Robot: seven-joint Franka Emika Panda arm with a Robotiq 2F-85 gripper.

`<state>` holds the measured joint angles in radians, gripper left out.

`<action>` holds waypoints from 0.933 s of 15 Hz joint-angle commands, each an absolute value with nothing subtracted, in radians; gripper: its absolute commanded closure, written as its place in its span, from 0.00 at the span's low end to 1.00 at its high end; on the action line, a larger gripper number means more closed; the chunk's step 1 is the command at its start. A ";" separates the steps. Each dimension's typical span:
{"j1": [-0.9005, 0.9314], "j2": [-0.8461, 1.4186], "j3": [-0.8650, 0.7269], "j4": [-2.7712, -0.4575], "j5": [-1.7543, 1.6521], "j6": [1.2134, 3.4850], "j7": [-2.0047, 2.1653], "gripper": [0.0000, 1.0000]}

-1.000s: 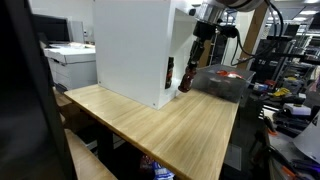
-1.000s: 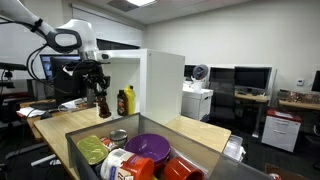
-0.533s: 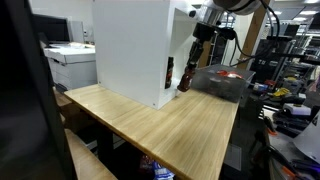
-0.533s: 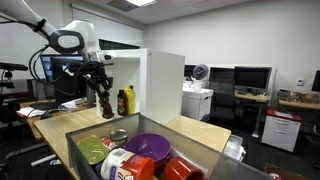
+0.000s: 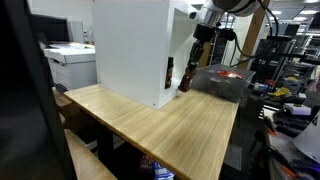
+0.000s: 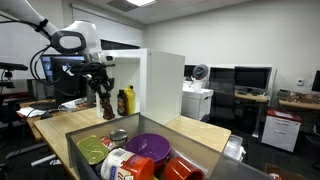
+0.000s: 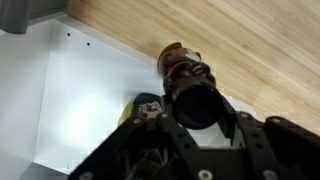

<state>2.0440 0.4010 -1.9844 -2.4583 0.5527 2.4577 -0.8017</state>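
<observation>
My gripper (image 6: pixel 101 88) is shut on a dark brown bottle (image 6: pixel 104 103) with a black cap and holds it upright just above the wooden table (image 5: pixel 170 125), in front of the open white cabinet (image 6: pixel 160 85). In the wrist view the bottle (image 7: pixel 192 85) sits between my fingers (image 7: pixel 195 120), seen from its black cap down. A yellow bottle (image 6: pixel 122 102) and a dark bottle (image 6: pixel 130 100) stand inside the cabinet beside it. The held bottle also shows in an exterior view (image 5: pixel 186 76) by the cabinet's edge.
A grey bin (image 6: pixel 215 150) in the foreground holds a purple bowl (image 6: pixel 150 146), a green item, a can and red items. The bin also shows at the table's far end (image 5: pixel 222 80). Desks, monitors and a printer surround the table.
The gripper with the bottle has shifted very slightly toward the cabinet; otherwise nothing has visibly changed.
</observation>
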 commanded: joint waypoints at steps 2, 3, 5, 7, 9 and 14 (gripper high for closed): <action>2.039 0.376 -1.997 -2.436 0.523 2.494 -0.838 0.80; 2.037 0.374 -1.995 -2.435 0.520 2.493 -0.841 0.80; 2.036 0.375 -1.995 -2.432 0.515 2.494 -0.845 0.80; 2.036 0.376 -1.996 -2.430 0.508 2.496 -0.847 0.80; 2.037 0.375 -1.997 -2.430 0.504 2.500 -0.851 0.80; 2.037 0.367 -2.001 -2.431 0.495 2.505 -0.867 0.80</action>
<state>2.0434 0.3935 -1.9882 -2.4606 0.5234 2.4729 -0.8347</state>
